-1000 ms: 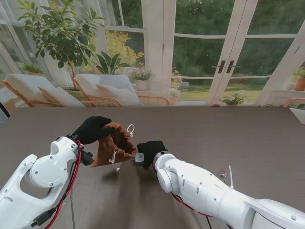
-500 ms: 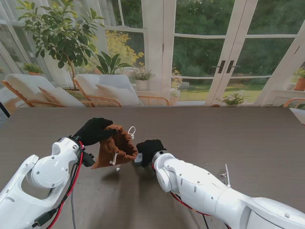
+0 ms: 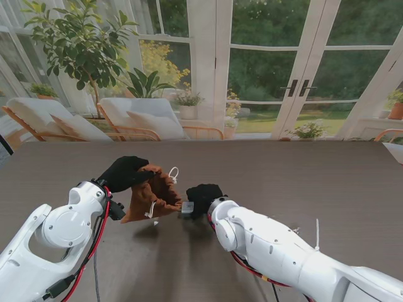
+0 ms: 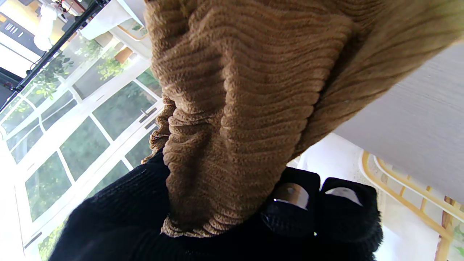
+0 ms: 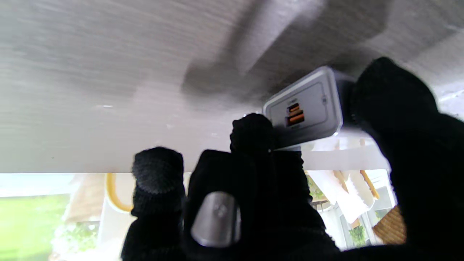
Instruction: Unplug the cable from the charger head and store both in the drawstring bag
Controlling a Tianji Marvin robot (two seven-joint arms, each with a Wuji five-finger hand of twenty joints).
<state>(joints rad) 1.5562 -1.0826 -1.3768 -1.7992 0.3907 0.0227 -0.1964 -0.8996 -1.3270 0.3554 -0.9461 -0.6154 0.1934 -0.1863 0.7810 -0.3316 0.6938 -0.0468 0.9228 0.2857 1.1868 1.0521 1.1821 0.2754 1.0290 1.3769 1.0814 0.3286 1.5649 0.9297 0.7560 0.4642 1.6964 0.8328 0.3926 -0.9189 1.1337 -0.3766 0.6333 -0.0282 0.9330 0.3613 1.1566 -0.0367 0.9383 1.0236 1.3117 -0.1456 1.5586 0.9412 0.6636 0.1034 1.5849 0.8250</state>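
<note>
My left hand [image 3: 124,172] in its black glove is shut on the rim of the brown corduroy drawstring bag [image 3: 152,191], holding it lifted with its mouth facing my right hand. The bag [image 4: 246,101] fills the left wrist view, pinched between my fingers [image 4: 308,210]. My right hand [image 3: 203,197] is shut on the grey charger head [image 3: 187,206], just right of the bag's mouth. In the right wrist view the charger head [image 5: 308,108] shows two orange ports with no cable plugged in. White drawstrings [image 3: 172,170] hang from the bag. The cable is not visible.
The dark wood table [image 3: 327,182] spreads to the right and far side. A thin white strip [image 3: 317,234] stands near my right forearm. Glass doors, plants and lounge chairs lie beyond the far edge.
My right hand with the charger head has shifted slightly right and away from me, staying beside the bag's mouth. The left hand and bag have barely moved.
</note>
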